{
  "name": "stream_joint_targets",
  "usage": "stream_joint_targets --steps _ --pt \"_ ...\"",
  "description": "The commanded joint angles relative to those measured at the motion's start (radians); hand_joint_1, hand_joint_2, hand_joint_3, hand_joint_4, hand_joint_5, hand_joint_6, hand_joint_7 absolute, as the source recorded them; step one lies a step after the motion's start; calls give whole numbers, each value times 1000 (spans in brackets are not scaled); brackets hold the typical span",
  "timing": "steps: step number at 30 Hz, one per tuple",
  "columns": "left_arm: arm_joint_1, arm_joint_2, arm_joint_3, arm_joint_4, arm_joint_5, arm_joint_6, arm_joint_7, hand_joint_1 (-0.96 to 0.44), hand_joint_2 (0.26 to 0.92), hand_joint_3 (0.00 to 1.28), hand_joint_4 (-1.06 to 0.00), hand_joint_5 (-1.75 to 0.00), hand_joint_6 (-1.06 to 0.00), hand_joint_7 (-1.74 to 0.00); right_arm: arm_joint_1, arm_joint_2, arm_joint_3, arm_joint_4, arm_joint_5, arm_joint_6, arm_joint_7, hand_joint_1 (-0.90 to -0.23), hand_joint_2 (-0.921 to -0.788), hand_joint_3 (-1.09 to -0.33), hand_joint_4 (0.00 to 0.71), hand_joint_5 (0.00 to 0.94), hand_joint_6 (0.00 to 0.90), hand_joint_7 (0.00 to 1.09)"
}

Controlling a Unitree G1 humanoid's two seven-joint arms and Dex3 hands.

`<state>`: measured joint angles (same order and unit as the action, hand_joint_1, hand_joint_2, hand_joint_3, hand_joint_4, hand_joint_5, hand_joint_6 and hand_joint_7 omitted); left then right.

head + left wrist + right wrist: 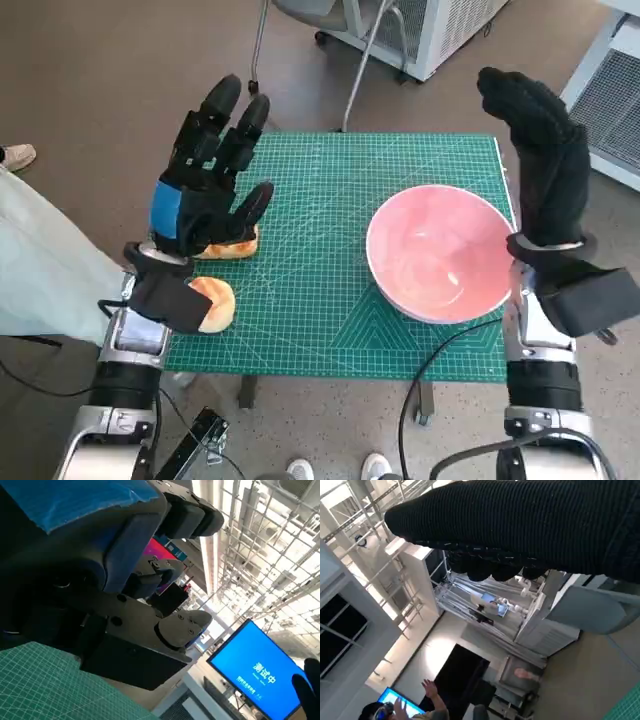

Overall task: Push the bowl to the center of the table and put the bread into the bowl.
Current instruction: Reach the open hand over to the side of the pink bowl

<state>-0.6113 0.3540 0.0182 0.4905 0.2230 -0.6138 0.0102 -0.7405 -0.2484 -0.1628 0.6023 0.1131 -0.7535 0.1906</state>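
Observation:
A pink bowl (440, 252) stands on the right part of the green cutting mat (320, 300), close to the table's right edge. Two pieces of bread lie at the left: one (232, 246) partly under my left hand, another (214, 301) near the front left corner, partly behind my wrist. My left hand (205, 175) is raised over the mat's left side, fingers spread, holding nothing. My right hand (540, 160) stands upright just beyond the bowl's right rim, fingers up, empty. The wrist views show the hands, part of the mat, the room and ceiling.
A metal chair or stand leg (365, 65) and a white cabinet (420, 30) sit behind the table. A person's pale trouser leg (40, 260) is at the left, shoes (335, 468) at the front. A blue screen (260, 675) and a person (420, 707) show in the wrist views.

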Motion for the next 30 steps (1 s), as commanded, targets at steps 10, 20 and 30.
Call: stream_joint_targets --steps 10,20,30 --pt "14 6 11 -31 -16 -6 -6 37 694 849 -241 -2 -185 -242 137 -107 -126 167 -33 -120 -110 -596 -921 -721 336 4 43 725" --pt "24 10 17 -32 -19 -3 -11 51 689 860 -242 -1 -177 -261 244 -88 -177 312 -30 -176 -184 -537 -921 -766 333 1 43 728" --pt "14 10 17 -27 -14 7 -14 48 694 850 -242 -1 -168 -278 225 28 -188 436 92 -130 -75 -521 -921 -795 310 0 7 793"
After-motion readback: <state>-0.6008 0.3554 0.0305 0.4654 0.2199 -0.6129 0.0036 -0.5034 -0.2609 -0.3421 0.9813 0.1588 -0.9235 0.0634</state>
